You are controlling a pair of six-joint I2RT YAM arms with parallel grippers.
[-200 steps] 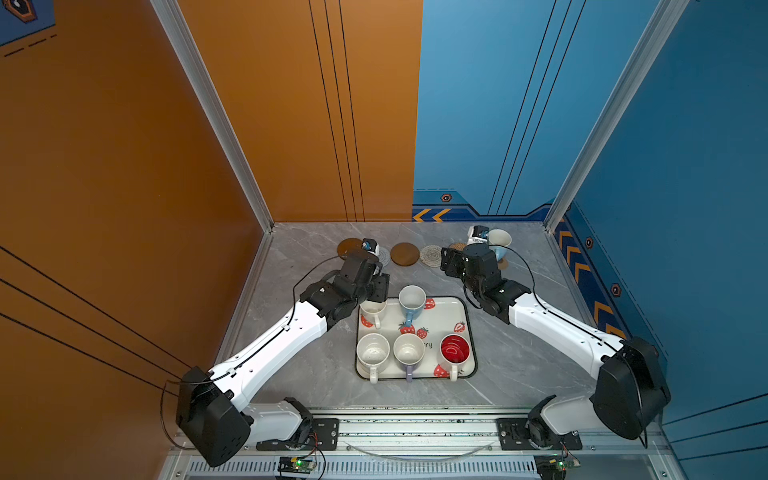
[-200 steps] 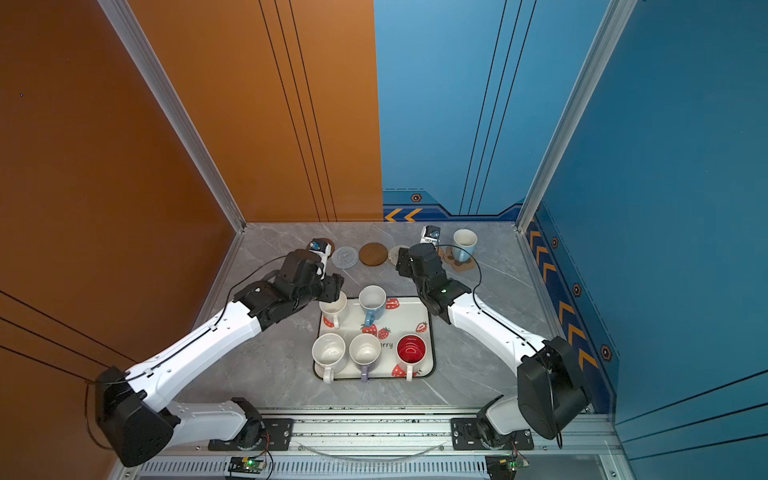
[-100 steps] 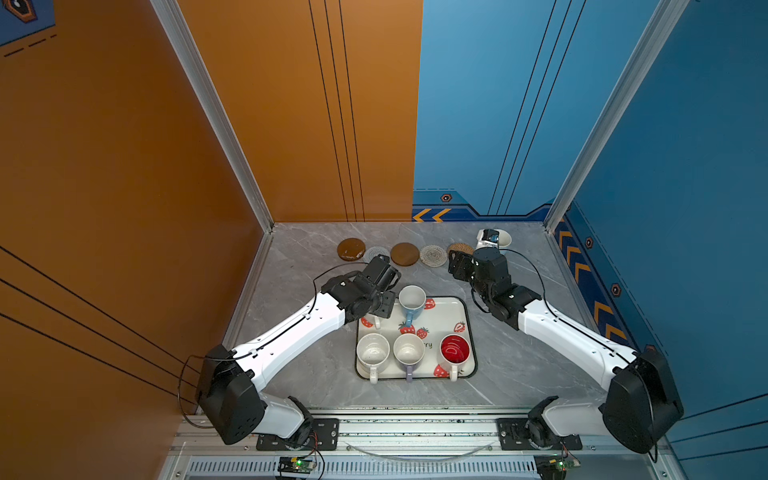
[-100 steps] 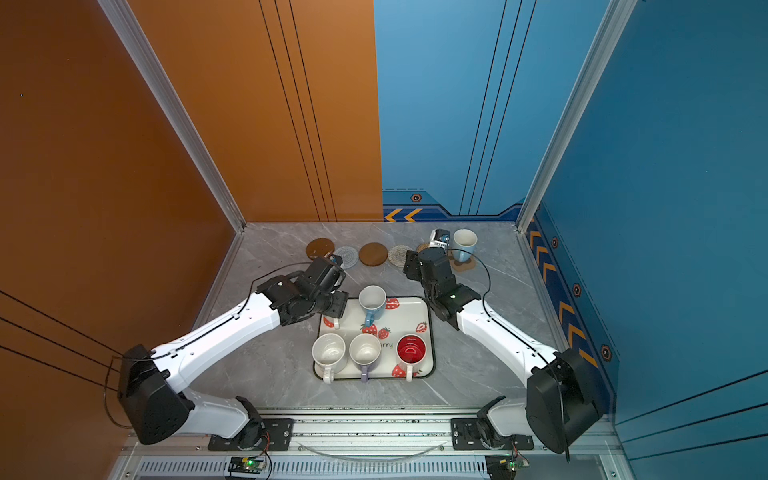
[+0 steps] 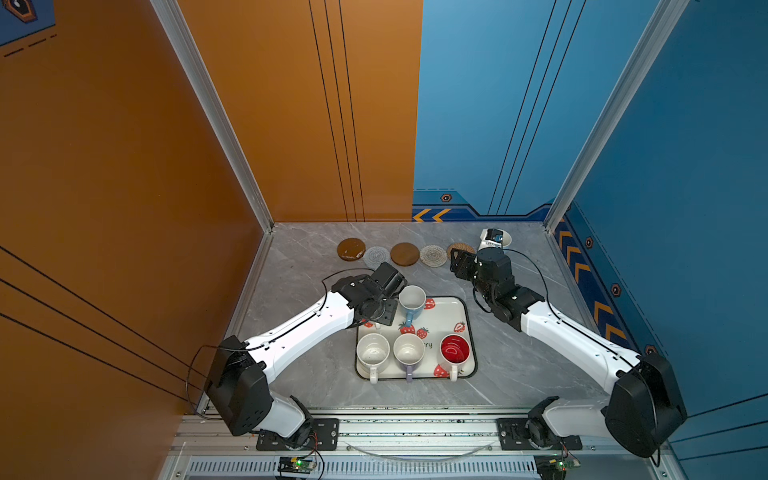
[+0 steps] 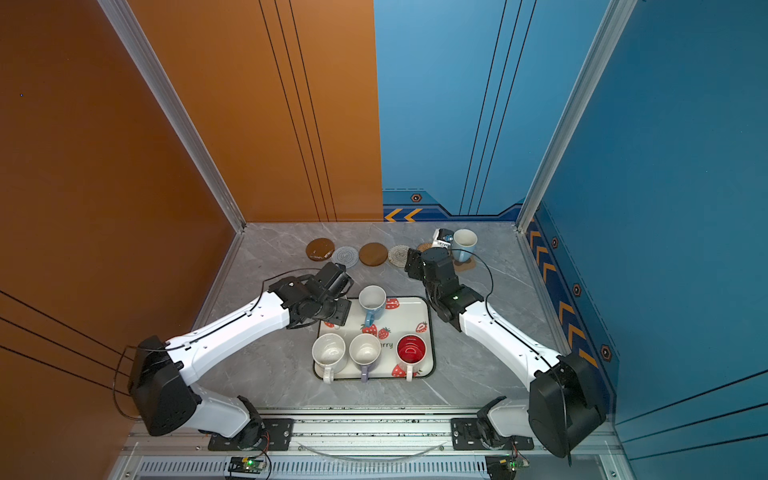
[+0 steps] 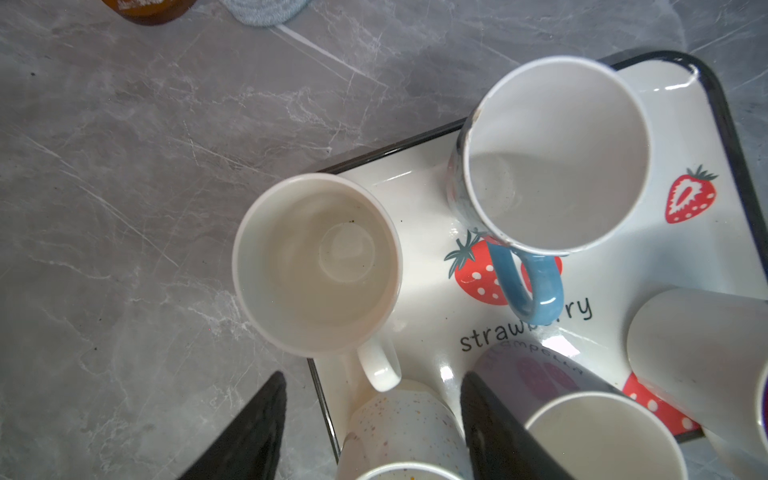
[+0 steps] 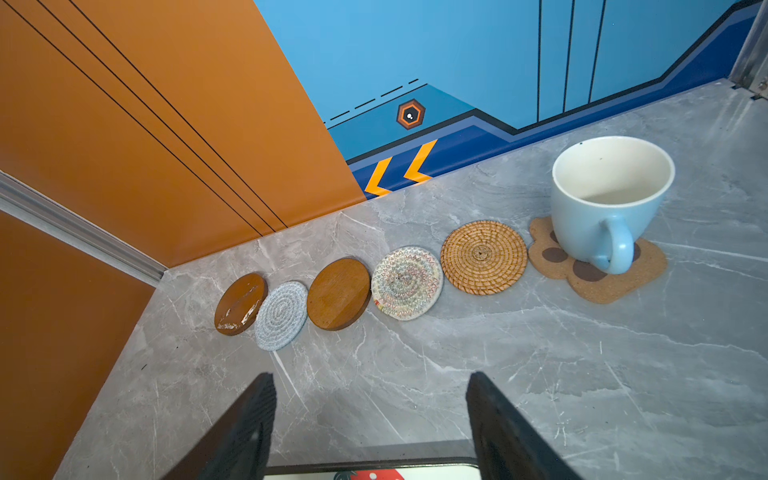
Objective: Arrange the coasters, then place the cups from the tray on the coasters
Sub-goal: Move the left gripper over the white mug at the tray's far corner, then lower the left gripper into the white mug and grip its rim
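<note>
Six coasters line the back of the table: brown disc (image 5: pixel 351 249), grey spiral (image 5: pixel 376 257), brown disc (image 8: pixel 338 293), cream woven (image 8: pixel 407 282), rattan (image 8: pixel 484 257) and paw-print (image 8: pixel 598 274). One light blue cup (image 8: pixel 606 199) stands on the paw-print. The tray (image 5: pixel 468 320) carries a light blue cup (image 5: pixel 412 301), a speckled cup (image 5: pixel 372 351), a lavender cup (image 5: pixel 408 349), a red-inside cup (image 5: pixel 454 349) and a plain white cup (image 7: pixel 316 266). My left gripper (image 7: pixel 372 380) hangs open over the white cup's handle. My right gripper (image 8: pixel 370 378) is open and empty between tray and coasters.
Orange wall panels close the left and back left, blue panels the back right and right. The tray's dark rim (image 8: pixel 374 461) lies just under my right gripper. Both arms reach in from the front rail, one on each side of the tray.
My left gripper has drawn back from the coaster row to the tray's back left corner, above the plain white cup. The right gripper has shifted only slightly, toward the placed blue cup.
</note>
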